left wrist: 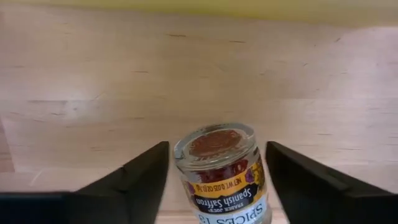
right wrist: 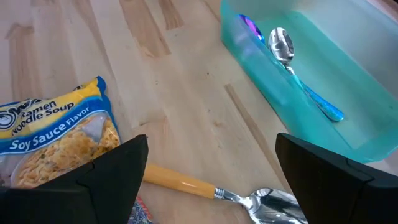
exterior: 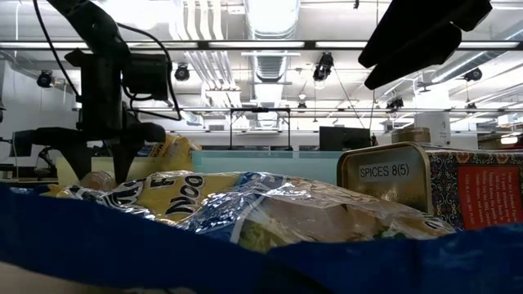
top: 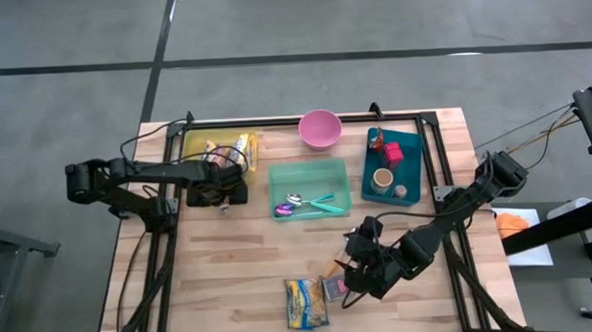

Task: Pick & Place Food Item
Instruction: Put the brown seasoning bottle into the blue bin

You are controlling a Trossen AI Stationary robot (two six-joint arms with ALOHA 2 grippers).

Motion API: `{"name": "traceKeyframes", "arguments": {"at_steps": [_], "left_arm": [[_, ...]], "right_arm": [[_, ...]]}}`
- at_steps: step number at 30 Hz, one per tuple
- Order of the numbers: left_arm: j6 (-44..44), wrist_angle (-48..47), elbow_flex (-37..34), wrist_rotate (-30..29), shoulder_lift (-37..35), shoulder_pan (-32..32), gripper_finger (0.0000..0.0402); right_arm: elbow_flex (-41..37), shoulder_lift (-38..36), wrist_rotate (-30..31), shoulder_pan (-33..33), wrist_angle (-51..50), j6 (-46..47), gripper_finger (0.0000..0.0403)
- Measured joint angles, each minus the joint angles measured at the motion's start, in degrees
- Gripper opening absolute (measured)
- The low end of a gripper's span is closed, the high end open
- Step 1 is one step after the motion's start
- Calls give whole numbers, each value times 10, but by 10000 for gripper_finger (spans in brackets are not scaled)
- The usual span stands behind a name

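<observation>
Straddling a small glass saffron jar with a yellow-and-purple label (left wrist: 221, 167), the left end effector (left wrist: 217, 180) stands at the left of the high view, just below the yellow tray (top: 197, 140); its dark fingers (left wrist: 134, 180) flank the jar with a gap showing on each side, so the jaws are released and grasping nothing. The jar sits on the pale wooden desk (left wrist: 93, 81), seemingly upright, and looks light, rigid and breakable, with smooth rounded walls likely to slip; a squeeze across the labelled body, below the shoulder, seems the safest hold. Lower centre in the high view, the right end effector (top: 366, 273) hovers with jaws spread and empty, close to a crinkly blue-and-yellow ramen noodle soup packet (right wrist: 53, 143) and a yellow-handled metal spoon (right wrist: 205, 186). The packet looks light, soft and crushable, best pinched at an edge seam rather than across the brittle noodle block. A translucent green bin (top: 310, 188) at centre holds a metal spoon with a blue handle (right wrist: 298, 74); a pink bowl (top: 320, 128) and a teal tray (top: 394, 163) sit toward the upper right. Which item the task means cannot be told. The jar's base is cut off in the left wrist view, the high view hides the jar under the arm, and the low view is largely blocked by the packet and a tin marked SPICES (exterior: 384, 173).
</observation>
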Motion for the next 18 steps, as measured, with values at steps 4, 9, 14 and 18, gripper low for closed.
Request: {"name": "traceKeyframes", "arguments": {"at_steps": [4,9,14,18], "left_arm": [[8,7,0,0,0,0,198],[8,9,1,0,-1,0,186],[11,9,1,0,-1,0,186],[13,11,1,7,-1,0,186]], "right_arm": [[0,0,-2,0,1,0,350],[0,0,-3,0,2,0,350],[0,0,-3,0,2,1,350],[0,0,-3,0,9,5,350]]}}
